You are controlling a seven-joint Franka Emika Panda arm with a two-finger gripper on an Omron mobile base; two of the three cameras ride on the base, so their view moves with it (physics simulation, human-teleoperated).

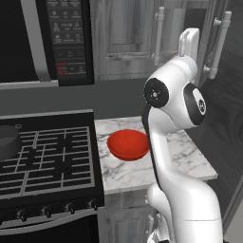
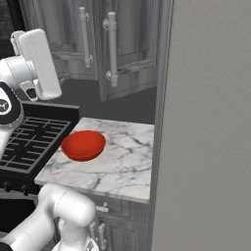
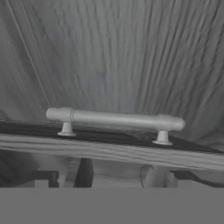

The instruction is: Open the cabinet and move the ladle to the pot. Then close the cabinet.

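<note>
Facing wall: a black microwave (image 1: pixel 69 40) hangs at upper left, its keypad toward the cabinet.
Stove: a black gas range (image 1: pixel 47 161) with grey grates fills the left side, a row of knobs along its front edge.
Pot: the pot (image 1: pixel 8 141) sits on the far-left burner, cut off by the frame edge.
Counter: a white marble counter (image 2: pixel 122 166) with grey veins lies just right of the stove.
Bowl: a red bowl (image 1: pixel 128 144) rests on the marble near the stove edge.
Cabinet: the cabinet (image 2: pixel 130 46) hangs above the counter; in the right base view its right door stands slightly ajar, the left one flush.
Handles: the bar handles (image 2: pixel 112 46) run upright along the doors' meeting edges.
Right side: a tall plain grey panel (image 2: pixel 206 122) borders the counter.
Hand view: one bar handle lies across wood-grain panel, close ahead.
Gripper: wide open, holding nothing, by what can be told; its fingers show at the bottom left and right of the hand view.
Ladle: cannot tell where it lies.
</note>
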